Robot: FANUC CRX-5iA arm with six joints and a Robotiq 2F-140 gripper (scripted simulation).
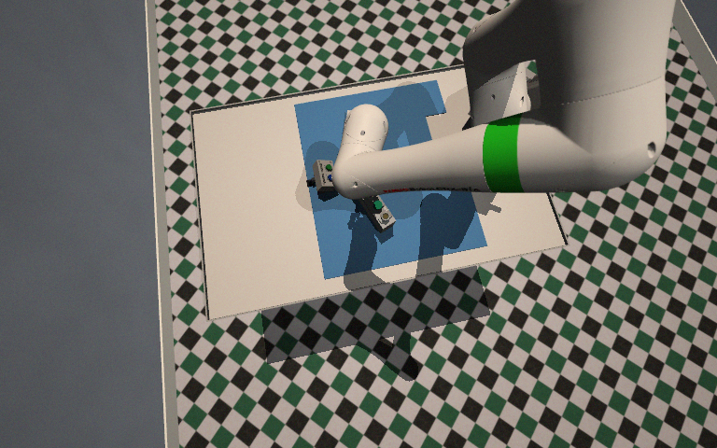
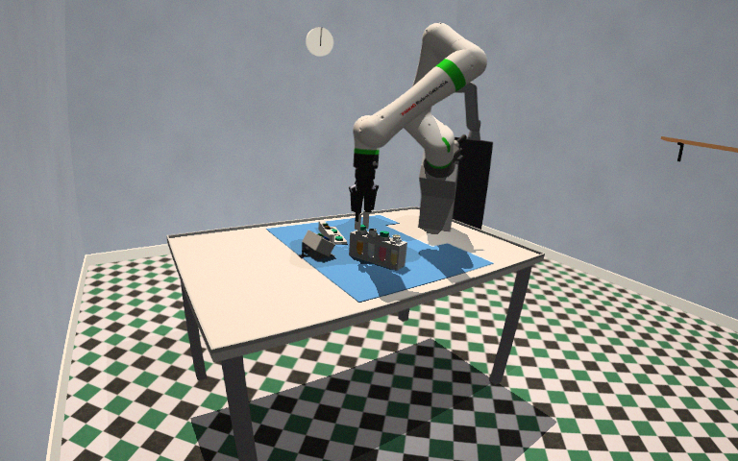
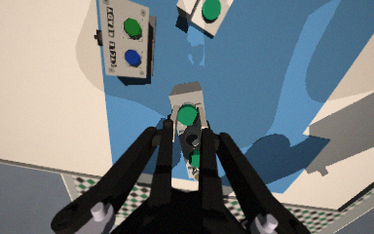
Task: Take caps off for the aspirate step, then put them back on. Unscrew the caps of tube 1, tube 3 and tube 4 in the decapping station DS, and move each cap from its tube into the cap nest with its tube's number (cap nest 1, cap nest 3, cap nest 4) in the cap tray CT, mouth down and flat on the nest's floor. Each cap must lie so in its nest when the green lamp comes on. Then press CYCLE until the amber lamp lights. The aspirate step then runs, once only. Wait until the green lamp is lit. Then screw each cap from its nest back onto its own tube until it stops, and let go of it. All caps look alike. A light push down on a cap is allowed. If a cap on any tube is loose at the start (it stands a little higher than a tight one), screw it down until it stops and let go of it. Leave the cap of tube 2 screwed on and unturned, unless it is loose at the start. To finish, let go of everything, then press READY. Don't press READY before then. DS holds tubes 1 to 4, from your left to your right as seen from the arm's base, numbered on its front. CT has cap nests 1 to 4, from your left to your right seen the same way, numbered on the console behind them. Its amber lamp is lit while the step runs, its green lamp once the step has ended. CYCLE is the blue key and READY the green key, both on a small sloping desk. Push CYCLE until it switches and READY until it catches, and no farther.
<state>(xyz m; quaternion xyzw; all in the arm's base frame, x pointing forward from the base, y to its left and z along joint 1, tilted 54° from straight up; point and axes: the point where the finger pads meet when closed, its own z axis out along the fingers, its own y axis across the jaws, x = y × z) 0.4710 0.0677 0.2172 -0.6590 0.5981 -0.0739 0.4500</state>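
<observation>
Wrist view: I see the gripper (image 3: 186,126) clamped on a green cap (image 3: 187,114) at the end tube of the decapping station (image 3: 185,92). I cannot tell if the cap is free of its tube. The blue CYCLE key (image 3: 132,58) lies well apart.

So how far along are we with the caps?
Done: tube 3 and tube 1 stand open in the decapping station, and a green cap lies in the cap tray. In hand: the gripper is shut on tube 4's cap. Left: nest it, press CYCLE, wait for green, recap all three, press READY.
</observation>
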